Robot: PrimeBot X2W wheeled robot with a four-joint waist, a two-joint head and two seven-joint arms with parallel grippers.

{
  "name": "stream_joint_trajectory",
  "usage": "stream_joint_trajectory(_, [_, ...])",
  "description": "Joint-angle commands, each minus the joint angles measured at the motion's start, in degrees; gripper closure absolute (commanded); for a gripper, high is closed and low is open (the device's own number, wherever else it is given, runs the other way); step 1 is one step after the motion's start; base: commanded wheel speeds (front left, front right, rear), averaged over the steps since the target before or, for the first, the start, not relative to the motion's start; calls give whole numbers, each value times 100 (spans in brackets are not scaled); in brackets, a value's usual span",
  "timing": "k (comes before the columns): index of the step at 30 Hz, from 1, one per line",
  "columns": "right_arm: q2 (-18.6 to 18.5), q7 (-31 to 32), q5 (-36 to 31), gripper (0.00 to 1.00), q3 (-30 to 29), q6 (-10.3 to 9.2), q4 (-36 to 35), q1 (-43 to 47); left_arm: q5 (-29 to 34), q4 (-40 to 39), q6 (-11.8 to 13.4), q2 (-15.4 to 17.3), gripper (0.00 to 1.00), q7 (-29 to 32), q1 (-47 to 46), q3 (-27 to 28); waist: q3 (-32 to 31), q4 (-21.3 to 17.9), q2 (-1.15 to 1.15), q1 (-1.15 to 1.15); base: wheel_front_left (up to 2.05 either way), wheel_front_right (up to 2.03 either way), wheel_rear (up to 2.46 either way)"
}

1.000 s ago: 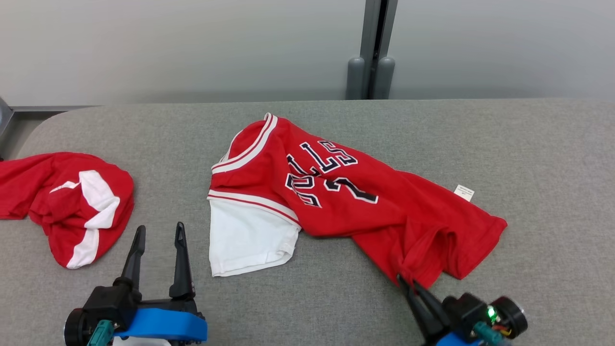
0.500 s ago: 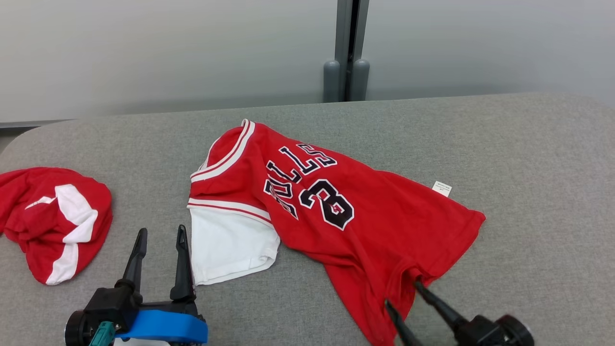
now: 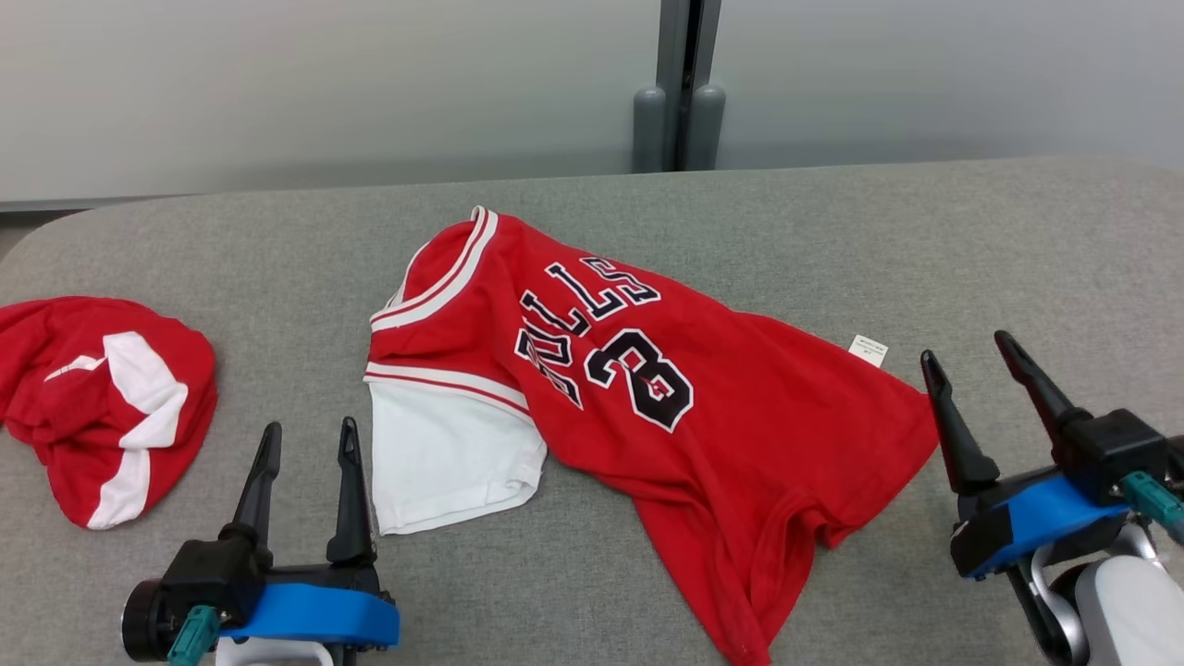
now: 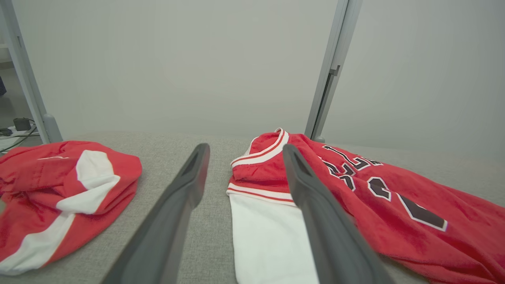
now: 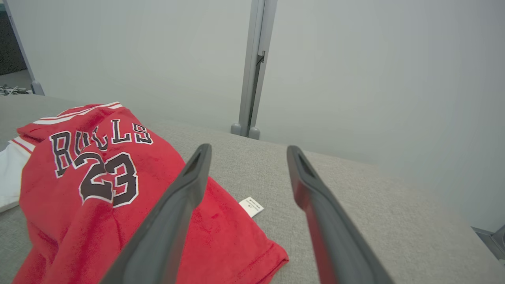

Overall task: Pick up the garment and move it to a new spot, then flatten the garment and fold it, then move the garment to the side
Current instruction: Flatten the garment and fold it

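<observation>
Left claw point(image 3: 310, 427) and right claw point(image 3: 965, 348) gape empty over grey tabletop point(image 3: 832, 240).
Red jersey point(image 3: 740, 435) sprawls mid-frame; pale wall point(image 3: 324, 83), grey post point(image 3: 680, 83) at top centre.

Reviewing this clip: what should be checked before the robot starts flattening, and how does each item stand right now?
1. Left end effector open and empty: ok.
2. Right end effector open and empty: ok.
3. Jersey flat: not ok, its near hem is bunched into a point.
4. White sleeve exposed: ok.
5. Other red garment apart from the jersey: ok.
</observation>
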Motion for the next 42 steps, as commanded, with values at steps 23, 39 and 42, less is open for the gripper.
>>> stream_joint_trajectory(23, [241, -282, -200, 0, -815, 1, 3471, -1182, -28, -49, 31, -9, 0, -14, -506, -68, 633, 465, 0, 0, 0, 0, 0])
stream_joint_trajectory(39, [-317, -642, 146, 100, -885, 1, 3345, -1920, -32, 65, 38, -8, 0, -14, -342, -28, 235, 361, 0, 0, 0, 0, 0])
stream_joint_trajectory(42, [-497, -643, 181, 100, -915, 1, 3025, -2048, -37, 94, 18, -8, 0, -15, -321, -42, 145, 375, 0, 0, 0, 0, 0])
